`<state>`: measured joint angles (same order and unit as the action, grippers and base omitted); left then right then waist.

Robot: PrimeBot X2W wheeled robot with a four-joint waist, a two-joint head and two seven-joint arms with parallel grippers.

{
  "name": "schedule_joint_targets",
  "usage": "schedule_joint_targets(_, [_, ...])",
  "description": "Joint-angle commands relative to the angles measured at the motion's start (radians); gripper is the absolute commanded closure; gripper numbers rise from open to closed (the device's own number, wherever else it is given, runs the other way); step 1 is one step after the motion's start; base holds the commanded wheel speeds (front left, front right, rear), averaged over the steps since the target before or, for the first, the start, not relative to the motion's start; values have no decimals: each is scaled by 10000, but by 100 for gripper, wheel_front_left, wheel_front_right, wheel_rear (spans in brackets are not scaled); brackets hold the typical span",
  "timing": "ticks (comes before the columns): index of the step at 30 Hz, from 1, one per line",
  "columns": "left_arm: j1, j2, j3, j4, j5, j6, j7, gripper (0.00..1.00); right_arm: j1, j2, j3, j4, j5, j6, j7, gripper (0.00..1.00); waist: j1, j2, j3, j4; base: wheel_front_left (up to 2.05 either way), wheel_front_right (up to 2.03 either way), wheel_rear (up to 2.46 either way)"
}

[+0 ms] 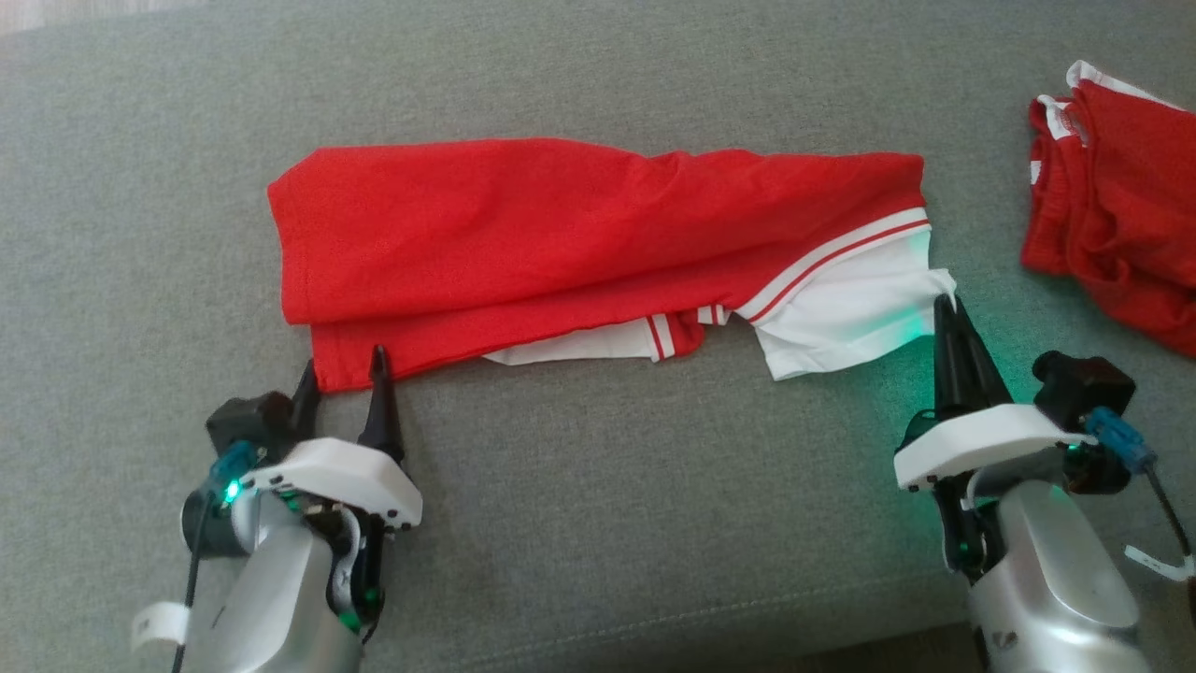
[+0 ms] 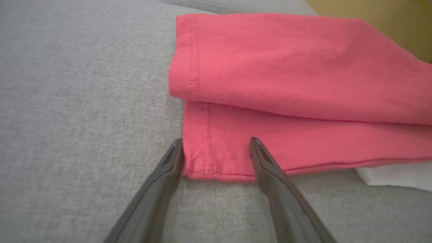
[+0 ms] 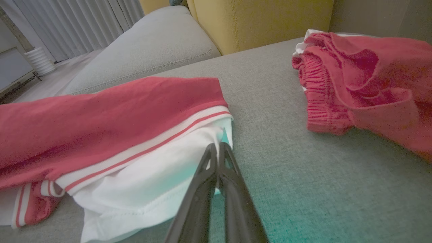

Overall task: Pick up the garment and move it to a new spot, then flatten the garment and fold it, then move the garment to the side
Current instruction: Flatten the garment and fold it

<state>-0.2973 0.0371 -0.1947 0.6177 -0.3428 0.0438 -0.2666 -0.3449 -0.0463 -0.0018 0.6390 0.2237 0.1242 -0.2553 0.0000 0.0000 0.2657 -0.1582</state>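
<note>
The folded garment [image 1: 561, 243] is lying centrally on the grey sofa [image 1: 598, 523]. At 7 o'clock my left gripper [image 1: 343, 365] is spreading around its red corner. At 4 o'clock my right gripper [image 1: 946, 304], pressed together, is pinching its white corner. Another red cloth [image 1: 1112, 215] is lying apart at 2 o'clock.

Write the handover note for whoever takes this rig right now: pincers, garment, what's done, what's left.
Pincers: left pincer open, fingers straddling the near left red corner of the garment, not closed on it. Right pincer shut, apparently pinching the garment's white right-end corner.
Things: garment lies on the grey cushion, folded over lengthwise; a second red garment lies apart to the right.
Done: first fold, by the look of it.
Left: grip the left corner, finish folding, move it aside.
</note>
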Motion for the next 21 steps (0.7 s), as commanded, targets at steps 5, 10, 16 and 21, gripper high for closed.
schedule_joint_targets(5, [-292, 131, -115, 393, -233, -152, 48, 77, -292, -39, 326, -670, 226, 65, -65, 100, 0, 0, 0, 36, 0, 0, 0])
schedule_joint_targets(10, [-336, 131, -145, 165, -214, -333, 48, 100, -254, -39, 252, -1277, 851, 65, -65, 100, 0, 0, -194, 208, 0, 0, 0])
schedule_joint_targets(16, [-424, 131, 452, -1340, -47, -448, 48, 100, -372, -39, 286, -2143, 1237, 65, -65, 100, 0, 0, -1044, 468, 0, 0, 0])
schedule_joint_targets(21, [-1007, 338, 1235, -2728, 804, -789, 48, 100, -1135, -39, 1, -2972, 1232, 65, -65, 100, 0, 0, -2005, 615, 0, 0, 0])
